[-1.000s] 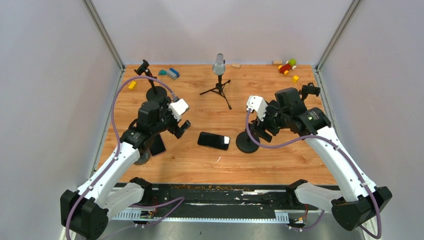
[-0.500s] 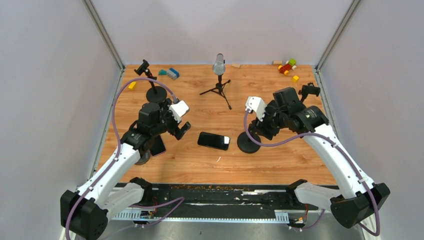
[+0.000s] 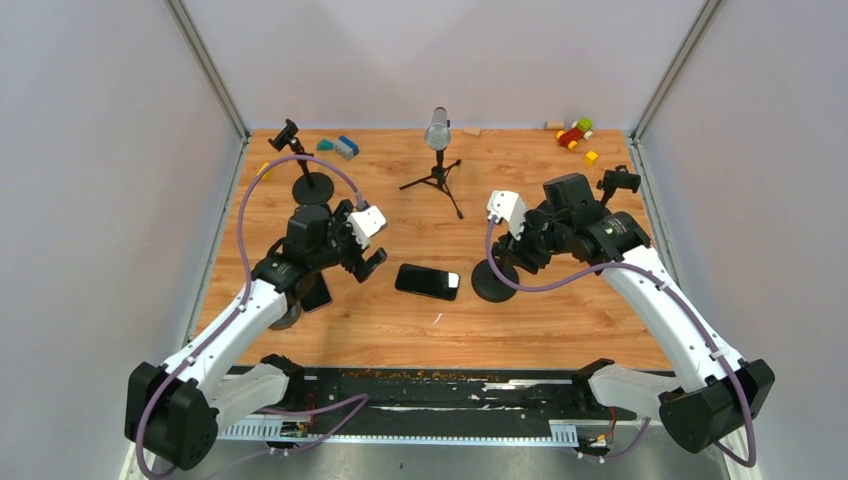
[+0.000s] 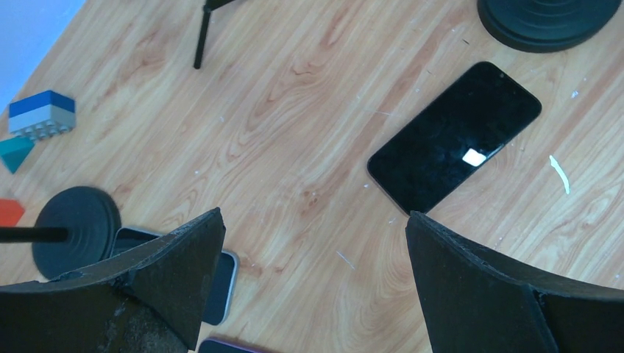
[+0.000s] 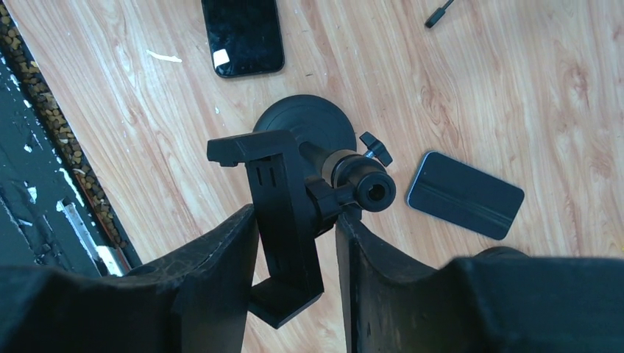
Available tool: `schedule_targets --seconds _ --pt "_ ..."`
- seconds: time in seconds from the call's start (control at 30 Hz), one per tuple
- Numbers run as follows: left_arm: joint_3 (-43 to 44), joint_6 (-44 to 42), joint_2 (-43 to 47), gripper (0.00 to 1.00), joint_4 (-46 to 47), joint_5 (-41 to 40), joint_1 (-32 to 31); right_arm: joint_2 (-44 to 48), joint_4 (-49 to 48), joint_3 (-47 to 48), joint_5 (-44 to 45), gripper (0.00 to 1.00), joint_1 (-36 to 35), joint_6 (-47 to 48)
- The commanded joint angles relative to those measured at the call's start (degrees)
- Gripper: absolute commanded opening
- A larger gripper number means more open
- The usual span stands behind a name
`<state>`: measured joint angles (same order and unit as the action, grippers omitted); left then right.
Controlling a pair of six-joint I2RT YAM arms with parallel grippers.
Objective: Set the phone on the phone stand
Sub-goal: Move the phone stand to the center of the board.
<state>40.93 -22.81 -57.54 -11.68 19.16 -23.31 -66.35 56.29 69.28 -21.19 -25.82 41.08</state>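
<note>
The black phone [image 3: 428, 281] lies flat, screen up, at the middle of the wooden table; it also shows in the left wrist view [image 4: 454, 137] and the right wrist view [image 5: 243, 33]. The black phone stand [image 3: 491, 283] stands on its round base just right of the phone. My right gripper [image 3: 518, 252] is shut on the stand's clamp head [image 5: 283, 213], above its base [image 5: 305, 125]. My left gripper [image 3: 366, 263] is open and empty, hovering left of the phone; its jaws stand wide apart.
A microphone on a tripod [image 3: 438, 130] stands behind the phone. A second stand [image 3: 310, 185] is at back left, a third [image 3: 620, 180] at the right edge. Other phones lie under my left arm [image 4: 221, 279] and near my right [image 5: 465, 195]. Toy blocks [image 3: 345, 146] sit along the back.
My left gripper has moved a little right, toward the phone. My right gripper has drawn the stand slightly left. The phone has not moved.
</note>
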Motion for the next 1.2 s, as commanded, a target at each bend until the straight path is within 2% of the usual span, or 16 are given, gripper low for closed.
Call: schedule_targets --seconds 0.0,0.2,0.23,0.33,0.6,0.9,1.03,1.17 --pt "0.1 -6.4 -2.4 1.00 0.3 5.6 -1.2 -0.1 -4.5 -0.3 -2.6 0.46 -0.1 0.9" --pt "3.0 -17.2 -7.6 1.00 -4.6 7.5 -3.8 3.8 -4.6 -1.5 -2.5 0.73 -0.2 -0.5" --pt "4.1 -18.7 -9.3 1.00 -5.1 7.7 -4.1 4.5 -4.8 -1.6 -2.5 0.81 -0.2 -1.2" --pt "7.0 -21.3 -13.9 1.00 -7.9 9.4 -5.3 6.8 -5.7 -2.0 -3.2 0.89 -0.1 -3.8" --pt "19.9 -27.5 -27.6 1.00 -19.0 15.8 -7.5 11.4 -8.4 -3.6 -7.4 0.91 1.0 -6.8" --pt "26.5 -34.6 -39.2 1.00 -23.3 9.2 -15.7 11.9 -12.8 -6.0 -13.4 0.91 6.6 -7.9" --pt "29.3 -34.2 -43.8 1.00 -24.4 6.9 -18.2 12.1 -15.5 -7.8 -19.5 0.91 11.2 -9.4" --pt "31.5 -33.8 -46.9 1.00 -24.8 5.5 -19.9 13.3 -16.1 -8.4 -20.1 0.90 11.6 -9.5"
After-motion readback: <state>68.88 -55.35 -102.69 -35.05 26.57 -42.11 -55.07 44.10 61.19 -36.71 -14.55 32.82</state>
